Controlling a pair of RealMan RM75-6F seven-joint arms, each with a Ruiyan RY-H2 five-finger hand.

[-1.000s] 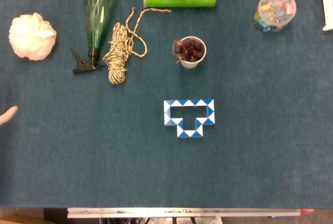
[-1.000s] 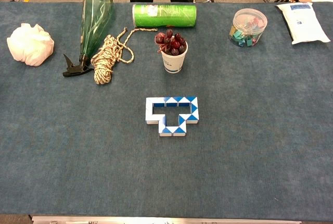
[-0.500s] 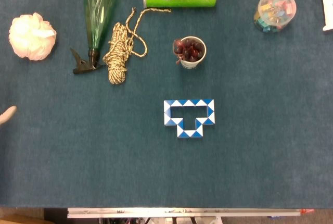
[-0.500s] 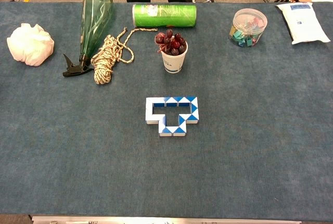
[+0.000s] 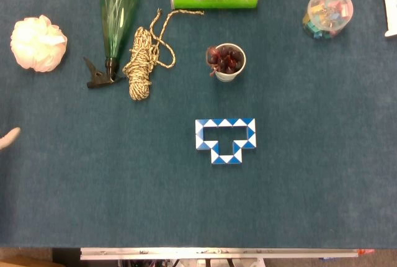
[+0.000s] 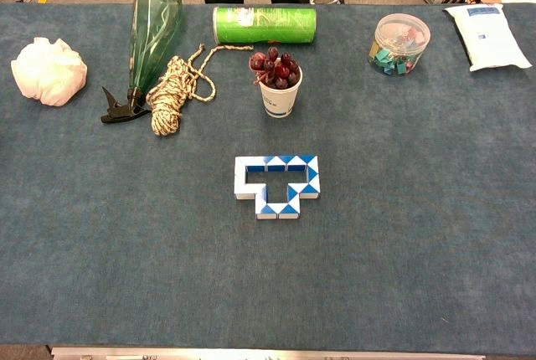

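Fingertip of the left hand (image 5: 8, 137) pokes in at the left edge of the head view, touching nothing; whether its fingers are spread or curled cannot be told. Nearest it, well apart, lies a white bath pouf (image 5: 38, 43) on the blue table (image 5: 124, 199). A blue-and-white snake puzzle (image 5: 226, 139) sits mid-table. No right hand shows.

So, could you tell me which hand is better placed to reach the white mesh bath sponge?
Probably the left: a fingertip of the left hand shows at the left edge, below the white mesh bath sponge. The right hand is out of view.
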